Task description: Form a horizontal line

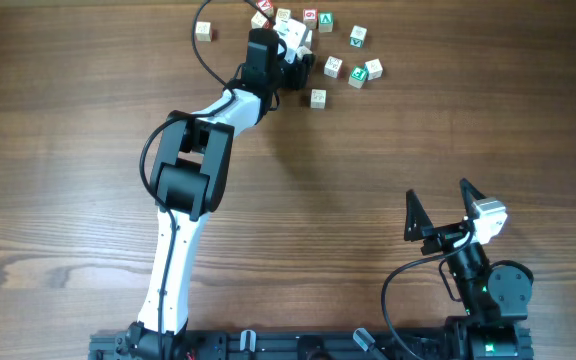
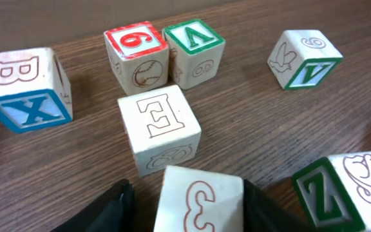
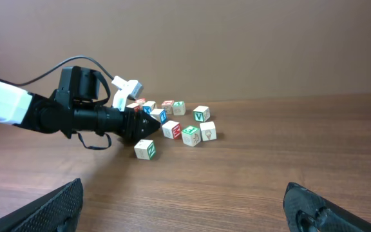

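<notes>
The bench [image 2: 250,122] is brown with dark, streaky grain. All the cubes are pale wood. The X cube [image 2: 26,90] has a blue letter in a blue frame and a brown-outlined B on top. The red-framed cube [image 2: 137,58] carries a red numeral, and the V cube [image 2: 195,48] has a green frame and letter. The E cube [image 2: 160,129] and 3 cube [image 2: 198,200] bear brown outlines. The Z cube [image 2: 346,190] shows green. The left pincer [image 2: 187,216] is black, and its arm [image 1: 173,270] is white and black
</notes>
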### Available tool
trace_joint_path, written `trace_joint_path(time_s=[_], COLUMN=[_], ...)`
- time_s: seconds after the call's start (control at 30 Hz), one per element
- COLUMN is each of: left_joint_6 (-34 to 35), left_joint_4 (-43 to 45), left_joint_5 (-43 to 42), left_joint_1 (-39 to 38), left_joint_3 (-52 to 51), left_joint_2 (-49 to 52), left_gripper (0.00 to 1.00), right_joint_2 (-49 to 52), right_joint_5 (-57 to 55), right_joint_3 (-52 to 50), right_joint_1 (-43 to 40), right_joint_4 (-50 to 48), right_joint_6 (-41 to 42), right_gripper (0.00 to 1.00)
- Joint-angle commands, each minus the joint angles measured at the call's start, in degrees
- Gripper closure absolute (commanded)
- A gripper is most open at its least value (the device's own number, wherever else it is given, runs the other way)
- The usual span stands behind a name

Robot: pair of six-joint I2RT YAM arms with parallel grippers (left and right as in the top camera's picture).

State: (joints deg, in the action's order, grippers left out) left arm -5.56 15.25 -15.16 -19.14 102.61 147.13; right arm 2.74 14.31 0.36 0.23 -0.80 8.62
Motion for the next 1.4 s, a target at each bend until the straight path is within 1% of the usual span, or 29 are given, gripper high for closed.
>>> trace_joint_path(time_s=[0.0, 0.07, 0.13, 0.37, 0.5, 0.6, 0.7, 0.87, 0.93, 1.0, 1.07, 1.17, 1.27, 1.37], left_joint_6=[0.02, 0.0, 0.0, -0.02, 0.0, 0.02, 0.11, 5.97, 10.49, 14.47, 17.55, 21.2, 24.96, 30.34], left_joint_4=[-2.29, -5.44, -8.72, -22.77, -35.17, -45.27, -55.63, -74.58, -81.72, -86.09, -87.34, -84.52, -75.14, -61.68], left_joint_5=[-0.87, -0.87, -0.87, -0.57, 2.93, 5.53, 7.96, 14.45, 16.85, 17.64, 17.86, 19.19, 20.76, 18.82], left_joint_1=[-0.26, -0.26, -0.24, -0.24, -0.24, -0.24, -0.26, -0.24, -0.24, -0.26, -0.26, -0.26, -0.26, -1.03], left_joint_3=[0.04, 0.04, 0.04, 0.04, 0.04, 0.04, 0.04, 0.04, 0.02, -0.44, -2.21, -6.14, -14.4, -24.79], left_joint_2=[0.0, -2.21, -4.92, -17.77, -28.0, -35.17, -42.82, -55.3, -58.88, -61.22, -62.75, -63.08, -62.64, -61.86], left_gripper=[0.53, 0.59, 0.62, 0.62, 0.63, 0.67, 0.68, 0.72, 0.72, 0.73, 0.73, 0.74, 0.75, 0.74], right_joint_2=[0.11, 0.11, 0.11, 0.11, 0.11, 0.11, 0.11, 0.11, 0.11, 0.11, 0.11, 0.11, 0.11, 0.11], right_joint_5=[-0.52, -0.52, -0.52, -0.52, -0.52, -0.52, -0.52, -0.52, -0.52, -0.52, -0.52, -0.52, -0.52, -0.52], right_joint_3=[0.04, 0.04, 0.04, 0.04, 0.04, 0.04, 0.04, 0.04, 0.04, 0.04, 0.04, 0.04, 0.04, 0.04], right_joint_1=[-0.09, -0.09, -0.09, -0.09, -0.09, -0.09, -0.09, -0.09, -0.09, -0.09, -0.09, -0.09, -0.09, -0.09], right_joint_4=[-0.11, -0.11, -0.11, -0.11, -0.11, -0.11, -0.11, -0.11, -0.11, -0.11, -0.11, -0.11, -0.11, -0.09], right_joint_6=[-1.09, -1.11, -1.09, -1.11, -1.11, -1.11, -1.14, -1.09, -1.14, -1.11, -1.11, -1.11, -1.11, -1.11], right_gripper=[0.0, 0.01, 0.0, 0.0, 0.0, 0.0, 0.0, 0.0, 0.0, 0.0, 0.0, 0.01, 0.0, 0.0])
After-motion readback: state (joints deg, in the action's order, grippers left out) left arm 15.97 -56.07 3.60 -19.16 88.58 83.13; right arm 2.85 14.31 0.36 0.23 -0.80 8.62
